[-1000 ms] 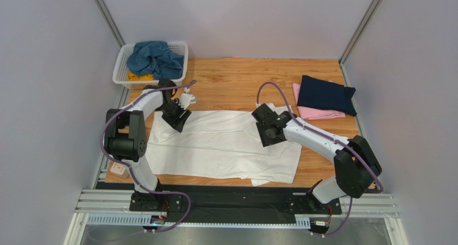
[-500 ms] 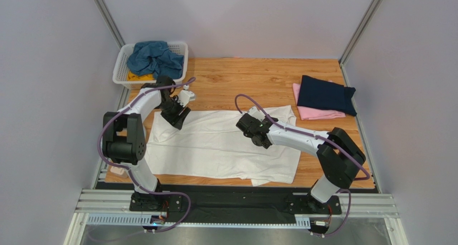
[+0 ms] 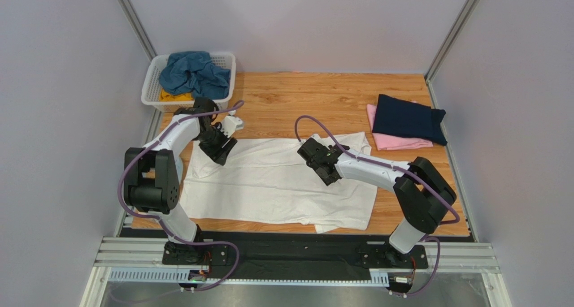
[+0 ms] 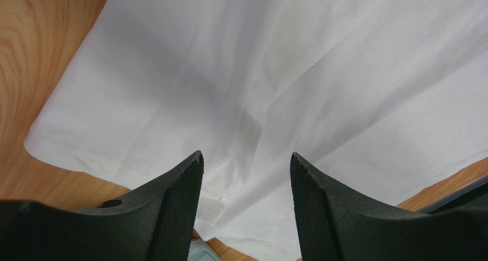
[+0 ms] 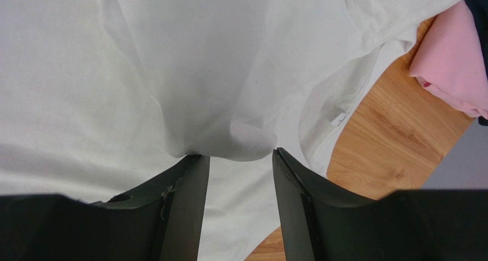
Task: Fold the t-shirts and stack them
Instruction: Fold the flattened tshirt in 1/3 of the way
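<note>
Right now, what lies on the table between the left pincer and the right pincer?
Only the white t-shirt, spread out, with nothing on it; the top view shows it.

The big white t-shirt [image 3: 269,182] is lying spread out flat in the middle of the desk [image 3: 296,98]. Its neck is pointing right, and a small bump of cloth is puffing up near the neck. The navy t-shirt [image 3: 407,119] is sitting folded on the folded pink t-shirt [image 3: 397,143] at the far right. The teal-blue t-shirt [image 3: 192,72] is lying crumpled in the basket [image 3: 149,85], over the yellow t-shirt [image 3: 172,96].
</note>
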`<act>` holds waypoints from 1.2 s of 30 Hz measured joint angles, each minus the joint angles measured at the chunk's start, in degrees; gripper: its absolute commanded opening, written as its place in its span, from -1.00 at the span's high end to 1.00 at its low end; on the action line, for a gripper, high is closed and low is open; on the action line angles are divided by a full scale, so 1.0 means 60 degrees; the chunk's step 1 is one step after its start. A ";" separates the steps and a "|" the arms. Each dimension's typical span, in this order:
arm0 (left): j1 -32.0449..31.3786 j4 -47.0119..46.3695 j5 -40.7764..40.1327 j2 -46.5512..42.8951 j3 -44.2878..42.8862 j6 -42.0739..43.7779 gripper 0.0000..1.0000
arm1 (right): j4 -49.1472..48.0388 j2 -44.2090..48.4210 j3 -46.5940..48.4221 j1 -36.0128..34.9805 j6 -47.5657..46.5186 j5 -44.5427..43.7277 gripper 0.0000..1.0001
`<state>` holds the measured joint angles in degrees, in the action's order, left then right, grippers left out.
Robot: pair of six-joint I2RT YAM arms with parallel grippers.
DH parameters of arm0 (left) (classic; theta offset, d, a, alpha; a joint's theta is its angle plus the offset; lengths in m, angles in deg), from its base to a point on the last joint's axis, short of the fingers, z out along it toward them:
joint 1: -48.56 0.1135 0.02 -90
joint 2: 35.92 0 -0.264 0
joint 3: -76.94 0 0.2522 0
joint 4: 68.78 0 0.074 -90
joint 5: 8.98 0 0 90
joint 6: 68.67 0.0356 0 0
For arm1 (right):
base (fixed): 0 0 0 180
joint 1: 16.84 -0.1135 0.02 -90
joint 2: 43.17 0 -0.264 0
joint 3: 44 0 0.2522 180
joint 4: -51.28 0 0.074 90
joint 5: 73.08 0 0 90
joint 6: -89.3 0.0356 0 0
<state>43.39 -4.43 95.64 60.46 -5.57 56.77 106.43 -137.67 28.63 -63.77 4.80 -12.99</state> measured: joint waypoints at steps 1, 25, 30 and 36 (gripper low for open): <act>0.0000 0.0004 -0.0025 -0.0047 0.0036 0.0007 -0.28 | -0.0047 0.0018 0.0000 0.0000 -0.0040 0.0113 0.02; 0.0000 -0.0084 -0.0058 -0.0142 0.0095 0.0007 -0.29 | 0.1137 0.0667 0.0678 0.0087 0.0641 0.0911 0.99; 0.0000 -0.0120 -0.0055 -0.0142 0.0095 0.0007 -0.29 | 0.2051 0.1016 0.0678 0.0087 0.1275 0.0885 0.99; 0.0000 -0.0124 -0.0055 -0.0142 0.0095 0.0007 -0.29 | 0.3217 0.1104 0.0703 0.0087 0.2098 0.0820 0.99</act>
<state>43.39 -5.17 95.31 59.61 -5.00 56.81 125.73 -131.05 32.85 -63.25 17.39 -8.07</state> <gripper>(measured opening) 0.641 0.014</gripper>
